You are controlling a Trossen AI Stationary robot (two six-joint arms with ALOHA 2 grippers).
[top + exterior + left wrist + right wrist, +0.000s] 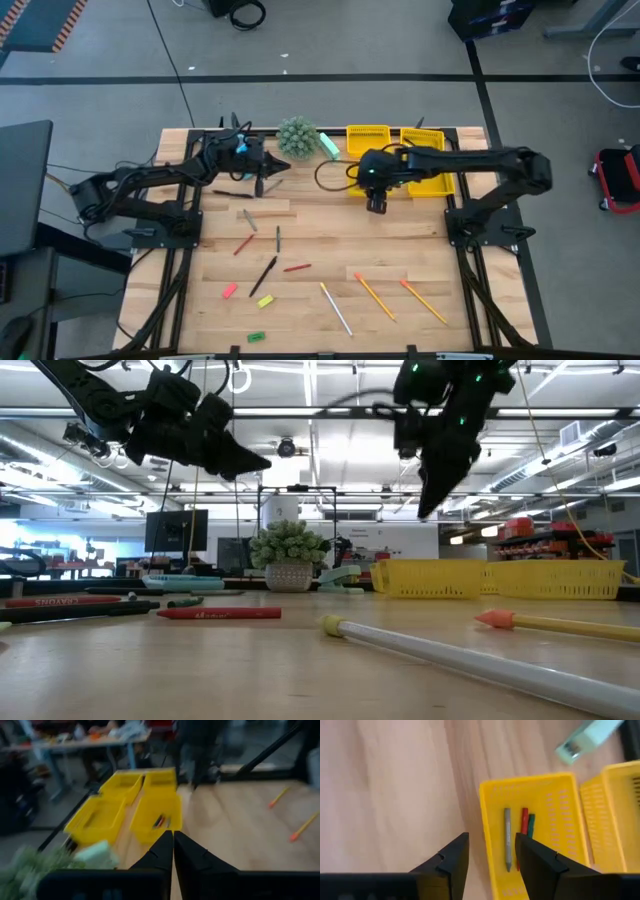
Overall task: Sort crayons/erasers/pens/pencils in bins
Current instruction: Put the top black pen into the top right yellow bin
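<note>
While the left gripper (272,178) hangs closed, the right gripper (376,207), jaws apart, hovers beside the bins (368,141).

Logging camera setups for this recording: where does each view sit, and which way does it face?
High: overhead, straight down; both arms, table.
Low: table height, level toward room; both arms overhead, white pencil.
Left wrist: left gripper shut, facing yellow bins.
Right wrist: right gripper open, above a bin.
Shared: both wrist views show the bins.
</note>
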